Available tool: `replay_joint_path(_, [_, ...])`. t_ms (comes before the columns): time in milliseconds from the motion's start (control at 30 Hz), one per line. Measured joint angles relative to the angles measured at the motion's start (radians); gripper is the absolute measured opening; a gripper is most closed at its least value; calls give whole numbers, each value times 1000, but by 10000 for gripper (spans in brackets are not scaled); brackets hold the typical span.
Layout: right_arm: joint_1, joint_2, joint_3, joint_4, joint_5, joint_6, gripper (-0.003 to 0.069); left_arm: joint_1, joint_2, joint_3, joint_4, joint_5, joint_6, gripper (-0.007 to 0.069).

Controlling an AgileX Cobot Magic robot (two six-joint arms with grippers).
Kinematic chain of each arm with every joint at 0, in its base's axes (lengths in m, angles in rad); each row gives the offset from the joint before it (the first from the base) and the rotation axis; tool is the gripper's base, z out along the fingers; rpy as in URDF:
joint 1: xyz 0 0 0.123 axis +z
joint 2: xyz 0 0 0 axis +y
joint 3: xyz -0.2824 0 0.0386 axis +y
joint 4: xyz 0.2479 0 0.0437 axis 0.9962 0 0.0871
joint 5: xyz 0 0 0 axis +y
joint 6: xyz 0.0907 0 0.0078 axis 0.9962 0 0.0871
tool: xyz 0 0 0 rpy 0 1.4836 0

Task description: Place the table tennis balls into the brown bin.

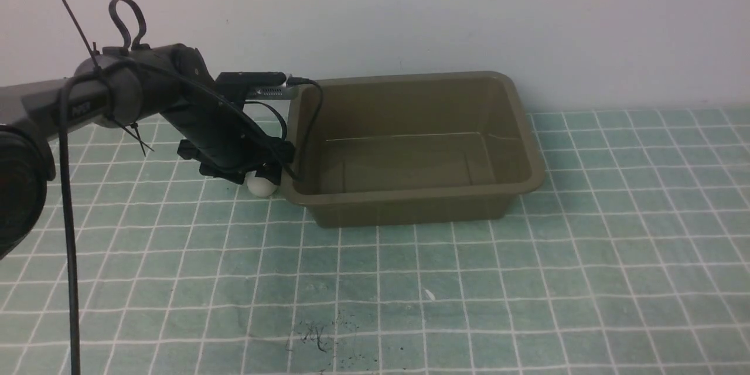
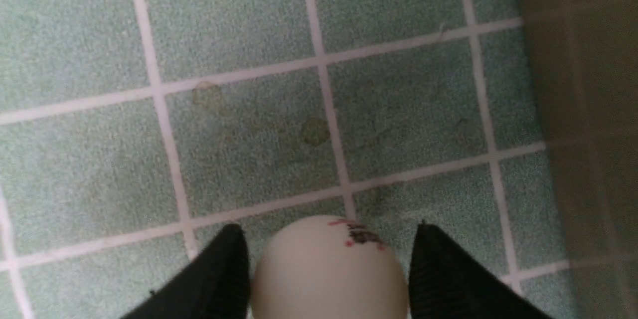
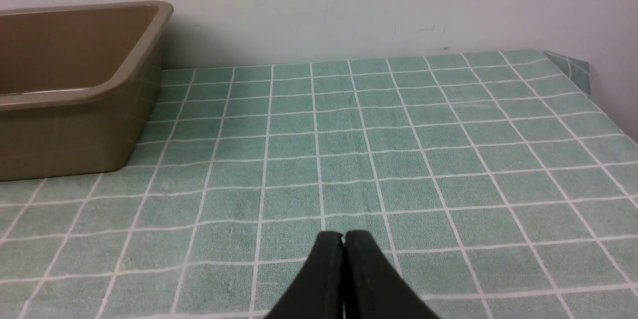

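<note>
The white table tennis ball (image 2: 326, 271), with a small dark and red printed mark, sits between the two black fingers of my left gripper (image 2: 329, 229). Both fingers are closing in on its sides, but the gripper is not yet shut on it. In the front view the ball (image 1: 262, 186) shows just under my left gripper (image 1: 261, 177), low over the cloth and close to the left wall of the brown bin (image 1: 410, 205). Nothing shows inside the bin. My right gripper (image 3: 343, 235) is shut with nothing in it, high over the cloth to the right of the bin (image 3: 75, 129), and it is outside the front view.
A green checked cloth (image 1: 469, 281) covers the table, with a small dark smudge (image 1: 313, 334) near the front. A pale wall (image 1: 410, 12) stands right behind the bin. The left arm's cable (image 1: 313, 123) hangs over the bin's left rim. The table's far right corner (image 3: 573, 65) shows in the right wrist view.
</note>
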Motion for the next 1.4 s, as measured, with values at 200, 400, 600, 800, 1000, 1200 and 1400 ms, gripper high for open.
replay_joint_path(200, [0, 0, 0, 0, 0, 0, -15, 0, -62, 2, 49, 59, 0, 349])
replay_joint_path(400, [0, 0, 0, 0, 0, 0, -15, -23, -251, 0, -1, 50, 74, 349])
replay_joint_path(600, [0, 0, 0, 0, 0, 0, -15, -151, -274, -1, -109, 0, 139, 357])
replay_joint_path(800, [0, 0, 0, 0, 0, 0, -15, -188, -280, -7, -107, 46, 102, 535])
replay_joint_path(1000, [0, 0, 0, 0, 0, 0, -15, -168, -488, -31, 7, 248, -32, 262])
replay_joint_path(1200, [0, 0, 0, 0, 0, 0, -15, -193, -837, 26, 36, 254, -35, 4])
replay_joint_path(1400, [0, 0, 0, 0, 0, 0, -15, -197, -1034, 70, 37, 257, -27, -5])
